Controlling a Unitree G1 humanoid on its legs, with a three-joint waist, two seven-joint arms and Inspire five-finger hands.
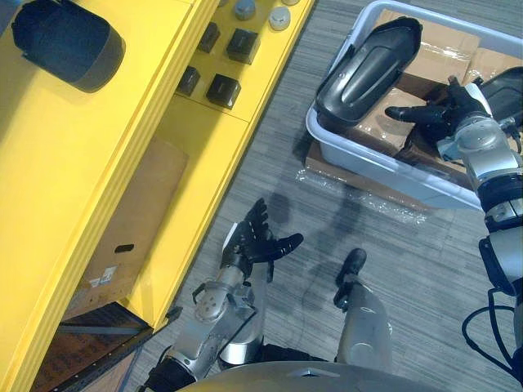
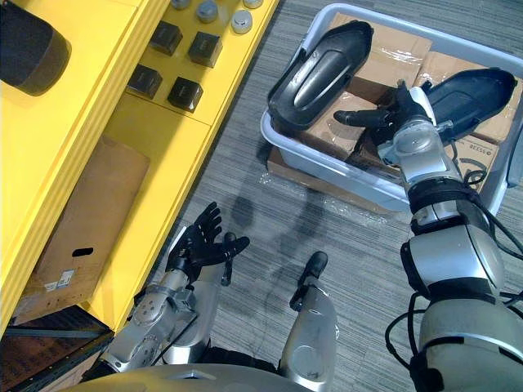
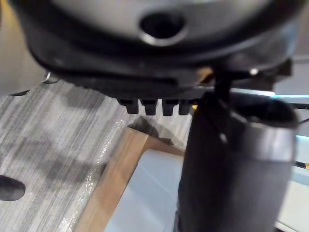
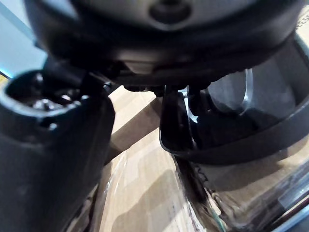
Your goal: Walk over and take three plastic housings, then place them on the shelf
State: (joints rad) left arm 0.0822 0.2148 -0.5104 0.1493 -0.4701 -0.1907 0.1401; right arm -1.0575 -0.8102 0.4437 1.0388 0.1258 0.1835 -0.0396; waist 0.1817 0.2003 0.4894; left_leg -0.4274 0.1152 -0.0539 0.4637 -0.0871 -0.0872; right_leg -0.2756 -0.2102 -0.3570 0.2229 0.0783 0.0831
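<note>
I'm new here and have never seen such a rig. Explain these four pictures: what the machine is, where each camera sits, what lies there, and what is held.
This is a two-legged humanoid robot with two arms that end in dark hands. The two wide pictures come from its head, looking down. The two close ones come from cameras on its wrists. On the left stands a yellow shelf with one dark plastic housing on top and small dark blocks lower down. On the floor sits a pale bin holding cardboard boxes, a second housing and a third housing. The right hand reaches over the bin, fingers straight, gripping nothing. The left hand hangs open above the floor, empty.
</note>
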